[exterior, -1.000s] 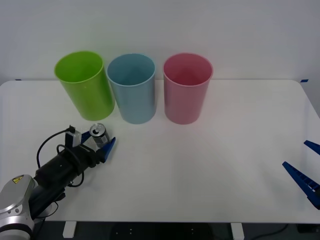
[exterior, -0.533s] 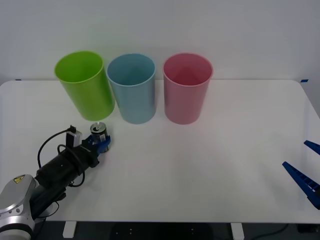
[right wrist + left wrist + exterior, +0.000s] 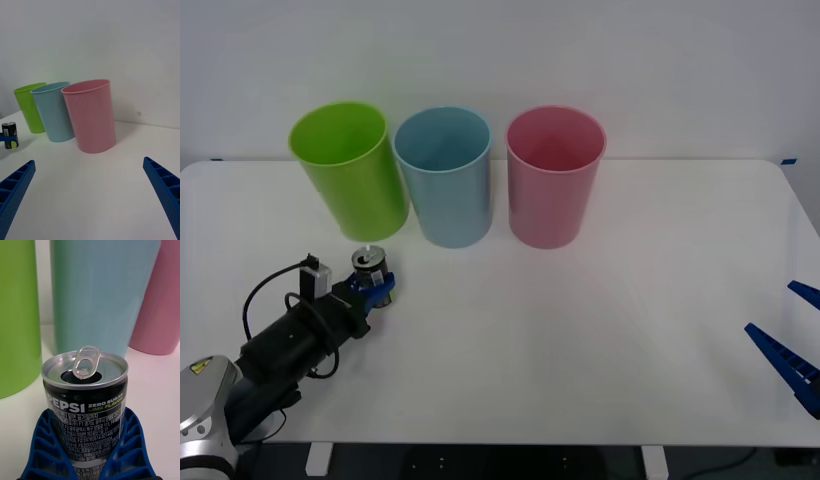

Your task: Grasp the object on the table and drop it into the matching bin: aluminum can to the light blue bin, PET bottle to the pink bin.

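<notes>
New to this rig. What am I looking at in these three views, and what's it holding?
It is a two-armed robot at a large white table. One picture looks down from above the arms; the other two come from cameras on each wrist. Three tall plastic cup-shaped bins stand in a row: lime green, light blue and pink. The left gripper, with blue ribbed fingers, is shut on a small dark grey-black drink can with a silver lid and pull tab, in front of the green bin. The right gripper waits open at the table's right edge.

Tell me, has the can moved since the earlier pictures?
Yes. The can, held in the left pincer, has shifted slightly toward the green bin.
</notes>
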Controlling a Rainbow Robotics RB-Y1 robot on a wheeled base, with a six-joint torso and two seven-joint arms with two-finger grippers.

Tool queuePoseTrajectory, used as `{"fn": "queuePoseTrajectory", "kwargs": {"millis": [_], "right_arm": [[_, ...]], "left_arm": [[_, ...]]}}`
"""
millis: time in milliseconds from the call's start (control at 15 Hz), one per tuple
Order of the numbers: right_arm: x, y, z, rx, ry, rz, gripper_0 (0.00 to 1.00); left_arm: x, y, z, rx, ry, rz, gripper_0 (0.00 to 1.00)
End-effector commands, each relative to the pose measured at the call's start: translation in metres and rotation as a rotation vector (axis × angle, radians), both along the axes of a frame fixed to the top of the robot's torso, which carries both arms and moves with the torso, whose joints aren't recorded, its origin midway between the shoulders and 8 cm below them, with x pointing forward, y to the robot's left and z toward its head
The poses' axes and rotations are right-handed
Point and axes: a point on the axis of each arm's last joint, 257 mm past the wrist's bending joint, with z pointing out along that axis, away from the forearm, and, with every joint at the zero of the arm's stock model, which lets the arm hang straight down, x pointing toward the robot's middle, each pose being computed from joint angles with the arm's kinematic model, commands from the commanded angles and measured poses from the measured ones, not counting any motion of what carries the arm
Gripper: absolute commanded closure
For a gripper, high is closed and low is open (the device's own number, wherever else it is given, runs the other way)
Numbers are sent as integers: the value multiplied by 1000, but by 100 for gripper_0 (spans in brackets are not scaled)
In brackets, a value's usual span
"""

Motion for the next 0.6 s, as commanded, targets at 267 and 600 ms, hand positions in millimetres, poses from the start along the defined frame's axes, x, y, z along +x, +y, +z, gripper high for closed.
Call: {"fn": "queuePoseTrajectory", "kwargs": {"millis": [267, 600], "right_arm": [[0, 0, 0, 0, 0, 0, 0], [0, 0, 0, 0, 0, 0, 0]], "left_arm": [[-18, 6, 54, -43, -92, -2, 100], [-35, 3, 127, -138, -157, -31, 100]]}}
